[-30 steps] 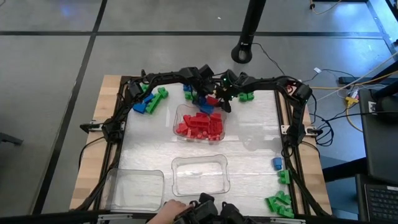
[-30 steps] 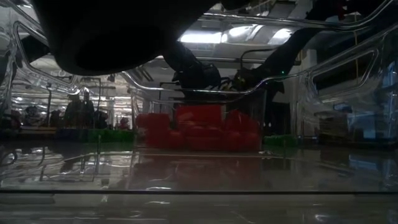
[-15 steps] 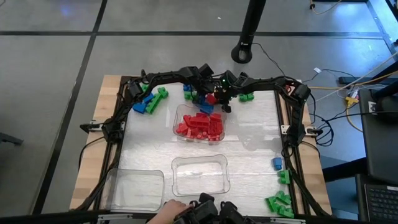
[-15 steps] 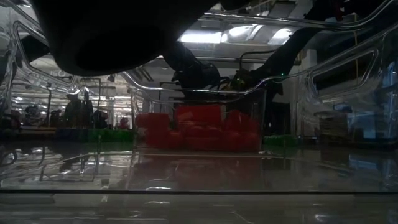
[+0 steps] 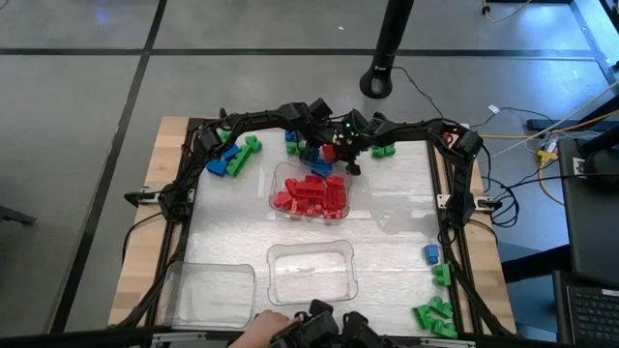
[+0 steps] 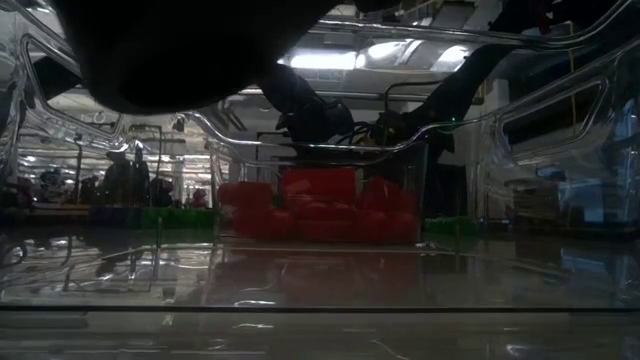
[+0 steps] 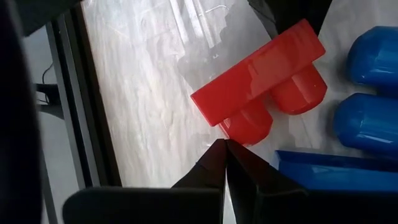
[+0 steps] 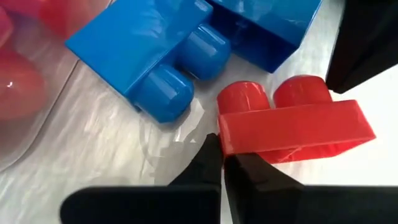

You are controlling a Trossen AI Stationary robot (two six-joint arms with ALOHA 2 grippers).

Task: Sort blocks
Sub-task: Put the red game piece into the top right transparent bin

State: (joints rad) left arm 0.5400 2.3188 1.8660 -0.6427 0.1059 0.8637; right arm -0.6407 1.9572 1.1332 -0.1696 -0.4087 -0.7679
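Note:
A loose red block [image 5: 330,152] lies on its side at the table's far middle, with blue blocks [image 8: 155,46] close by. Both grippers meet at it. In the left wrist view my left gripper [image 7: 225,144] is shut, its tips right at a stud of the red block [image 7: 258,68]. In the right wrist view my right gripper [image 8: 221,146] is shut with nothing between its fingers, its tips at a corner of the same block [image 8: 292,124]. A clear tray [image 5: 309,191] just nearer holds several red blocks. My left gripper's shut tips stand against one stud [image 7: 244,127] of the red block, which lies on the table; I cannot tell whether they touch it. My right gripper's shut tips stand at the block's lower corner [image 8: 225,138]; I cannot tell whether they touch it either.
Two clear trays [image 5: 311,271] [image 5: 206,292] without blocks stand near the front edge. Green and blue blocks [image 5: 232,157] lie at the far left, a green one [image 5: 384,150] at the far right, more [image 5: 435,309] at the near right. A person's hand [image 5: 259,329] shows at the near edge.
My right gripper has shut beside the red block without taking hold of it. The block has shifted slightly toward the far edge.

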